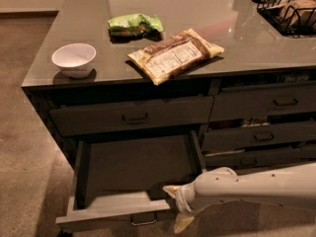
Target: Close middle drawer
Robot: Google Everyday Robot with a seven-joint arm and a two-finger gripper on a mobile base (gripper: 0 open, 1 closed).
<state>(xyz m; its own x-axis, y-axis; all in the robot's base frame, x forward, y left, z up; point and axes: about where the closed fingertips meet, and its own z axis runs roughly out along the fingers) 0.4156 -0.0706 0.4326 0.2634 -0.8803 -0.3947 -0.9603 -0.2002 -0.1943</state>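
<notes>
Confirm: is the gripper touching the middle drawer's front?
Cannot tell. Camera view: the gripper sits over the right end of the front of the middle drawer; no gap shows, but the contact spot is hidden.

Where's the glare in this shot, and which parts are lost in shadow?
Camera view: the light is warm and dim; pale glare sits on the far countertop; the gap under the countertop is the darkest area; the gripper, at the open middle drawer's front right end, is brightly lit.
</notes>
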